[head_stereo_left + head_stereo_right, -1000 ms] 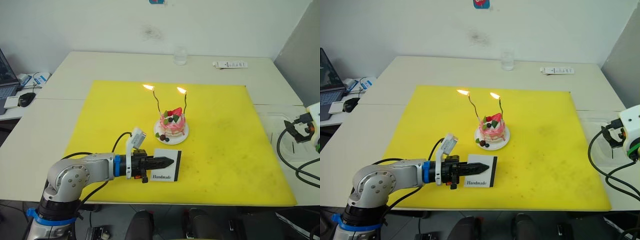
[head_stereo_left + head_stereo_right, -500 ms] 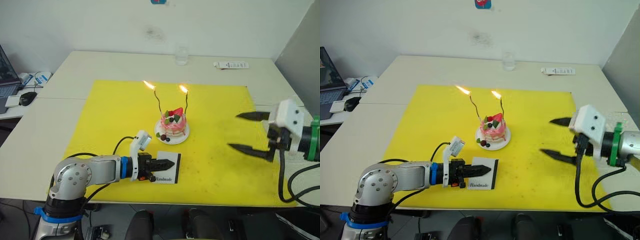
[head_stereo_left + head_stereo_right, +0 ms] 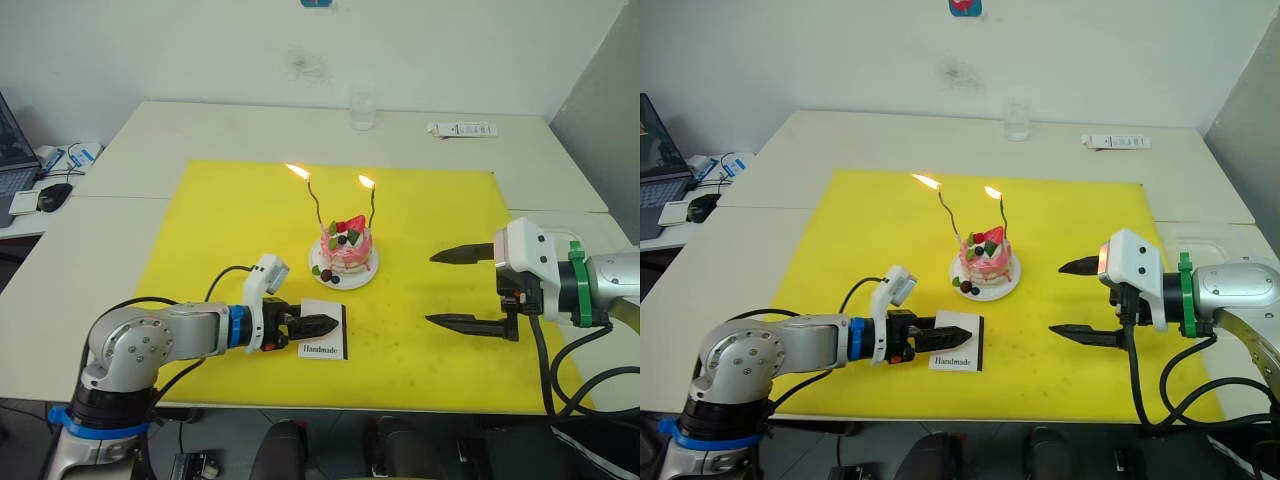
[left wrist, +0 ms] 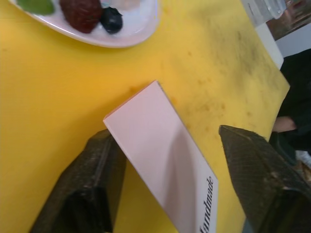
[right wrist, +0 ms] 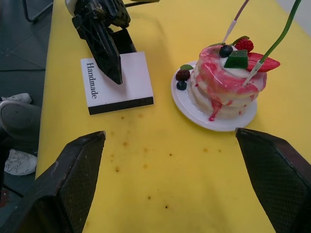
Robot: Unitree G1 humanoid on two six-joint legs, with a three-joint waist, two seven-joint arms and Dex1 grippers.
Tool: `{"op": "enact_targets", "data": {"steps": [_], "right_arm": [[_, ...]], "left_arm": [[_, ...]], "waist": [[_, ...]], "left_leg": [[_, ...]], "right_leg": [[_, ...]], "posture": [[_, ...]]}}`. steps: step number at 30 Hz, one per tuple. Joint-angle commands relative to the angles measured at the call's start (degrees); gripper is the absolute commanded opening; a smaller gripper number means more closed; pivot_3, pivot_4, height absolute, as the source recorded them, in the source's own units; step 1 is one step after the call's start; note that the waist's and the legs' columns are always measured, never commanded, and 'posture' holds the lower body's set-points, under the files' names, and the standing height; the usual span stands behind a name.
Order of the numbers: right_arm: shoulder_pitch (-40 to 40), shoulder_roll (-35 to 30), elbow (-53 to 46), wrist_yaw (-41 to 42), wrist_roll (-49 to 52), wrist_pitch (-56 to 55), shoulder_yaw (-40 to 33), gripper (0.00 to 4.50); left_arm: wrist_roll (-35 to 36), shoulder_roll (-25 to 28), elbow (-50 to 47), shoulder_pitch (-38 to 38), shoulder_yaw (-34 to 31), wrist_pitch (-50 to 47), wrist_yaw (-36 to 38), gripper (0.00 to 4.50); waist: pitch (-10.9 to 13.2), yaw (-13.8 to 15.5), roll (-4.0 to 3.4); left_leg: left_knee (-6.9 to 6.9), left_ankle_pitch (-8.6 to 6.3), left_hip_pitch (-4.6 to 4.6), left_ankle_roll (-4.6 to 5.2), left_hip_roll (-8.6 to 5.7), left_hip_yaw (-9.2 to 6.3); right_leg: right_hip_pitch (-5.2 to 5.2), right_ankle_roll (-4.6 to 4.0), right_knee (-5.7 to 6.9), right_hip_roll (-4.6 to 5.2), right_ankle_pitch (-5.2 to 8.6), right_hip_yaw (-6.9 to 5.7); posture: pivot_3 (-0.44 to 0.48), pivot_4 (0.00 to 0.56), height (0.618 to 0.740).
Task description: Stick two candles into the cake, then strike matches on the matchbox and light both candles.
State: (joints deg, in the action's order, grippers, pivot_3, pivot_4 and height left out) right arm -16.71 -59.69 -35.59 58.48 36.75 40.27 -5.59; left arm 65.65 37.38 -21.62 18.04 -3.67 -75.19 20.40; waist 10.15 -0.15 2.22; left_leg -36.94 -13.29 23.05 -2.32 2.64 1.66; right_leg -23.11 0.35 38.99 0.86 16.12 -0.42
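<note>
A: What's changed on your R side?

B: Your right gripper (image 3: pixel 452 288) has come in from the table edge over the last sec. It's now out over the yellow mat (image 3: pixel 240 215), right of the cake (image 3: pixel 346 249), fingers spread wide, nothing between them. A sec ago that arm was parked off the mat.

A: And the L?

B: Your left gripper (image 3: pixel 322 322) is low at the matchbox (image 3: pixel 324 334), same job as before, though box and gripper now sit a bit further toward your left. Wrist cam shows the box as a white slab between the two fingers (image 4: pixel 92 187): one finger looks right up against its edge, the other stands apart, so jaws partly open, not clamped. I can't tell if it's actually touching.

A: Where's the task at?

B: Both candles are in the cake and both burning: the left one (image 3: pixel 314 204) and the right one (image 3: pixel 373 207) each carry a flame at the tip. Cake sits on its plate (image 3: pixel 362 273) mid-mat, box just in front of it, toward you. I can't make out any matches.

A: So?

B: My read: lighting's done. R arm coming in empty looks like tidy-up or a reset, not another strike. Keep it clear of the flames, pls.
</note>
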Motion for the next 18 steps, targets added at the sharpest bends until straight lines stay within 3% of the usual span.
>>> {"op": "enact_targets", "data": {"steps": [1,9,13,18], "right_arm": [[-0.2,-0.3,-0.5,0.1,-0.6,-1.3,-0.9,4.50],[1.6,-0.8,-0.4,-0.6,-0.8,-1.5,-3.4,4.50],[3.5,-0.7,0.0,-1.3,-1.3,-2.6,-7.1,4.50],[6.2,-1.4,1.5,-0.5,-1.4,-3.1,-12.2,4.50]], "left_arm": [[-3.2,3.5,-3.7,0.8,0.7,3.8,5.8,4.48],[-15.6,13.0,-6.8,-4.2,1.8,17.2,18.3,4.48],[-21.9,18.4,-7.6,-9.8,-2.6,28.2,26.8,4.48],[-29.6,22.3,-1.2,-13.5,-9.6,39.5,32.3,4.48]], "waist": [[0.0,0.0,0.00],[0.0,0.0,0.00],[0.0,0.0,-0.03],[0.0,0.1,-0.04]], "left_leg": [[0.00,0.00,0.00,0.00,0.00,0.00],[0.02,0.00,0.00,0.00,0.03,0.06],[0.05,0.00,0.00,0.00,0.05,0.05],[0.06,0.00,0.00,0.00,0.05,0.04]], "right_leg": [[0.00,0.00,0.00,0.00,0.00,0.00],[-0.03,-0.01,-0.02,0.16,0.00,0.04],[-0.05,-0.08,-0.02,0.18,0.04,0.00],[-0.06,-0.14,-0.02,0.21,0.08,-0.05]], "posture": [[0.000,0.150,0.740],[0.000,0.150,0.740],[0.000,0.150,0.740],[0.000,0.150,0.740]]}}
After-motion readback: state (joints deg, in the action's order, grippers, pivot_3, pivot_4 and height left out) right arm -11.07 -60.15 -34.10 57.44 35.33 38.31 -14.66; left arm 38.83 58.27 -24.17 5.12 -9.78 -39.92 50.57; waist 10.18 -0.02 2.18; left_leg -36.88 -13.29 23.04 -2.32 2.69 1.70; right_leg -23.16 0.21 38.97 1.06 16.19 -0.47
